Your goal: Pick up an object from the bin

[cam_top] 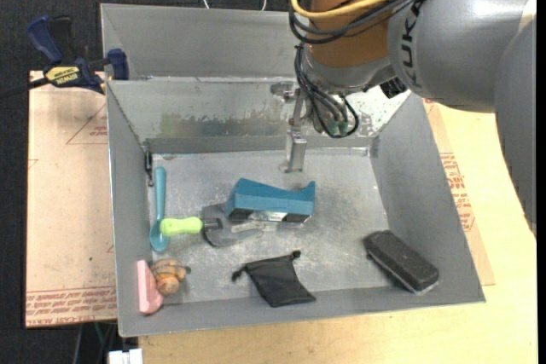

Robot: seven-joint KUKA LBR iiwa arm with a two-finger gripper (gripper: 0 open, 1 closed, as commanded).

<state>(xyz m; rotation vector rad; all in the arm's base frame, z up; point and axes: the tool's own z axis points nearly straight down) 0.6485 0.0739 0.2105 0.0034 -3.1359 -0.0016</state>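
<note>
My gripper (294, 159) hangs above the back middle of the bin floor, with nothing seen in it. Just in front of it and below lies a teal blue wedge-shaped block (273, 198) resting on a dark base. Left of that block lies a grey tool head (217, 228) with a lime green handle (182, 226).
A light blue long-handled scoop (159, 209) lies along the left wall. A pink strip (147, 286) and a brown lump (170, 276) sit in the front left corner. A black cloth pouch (275, 280) lies at front centre, and a black oblong case (401, 261) at front right.
</note>
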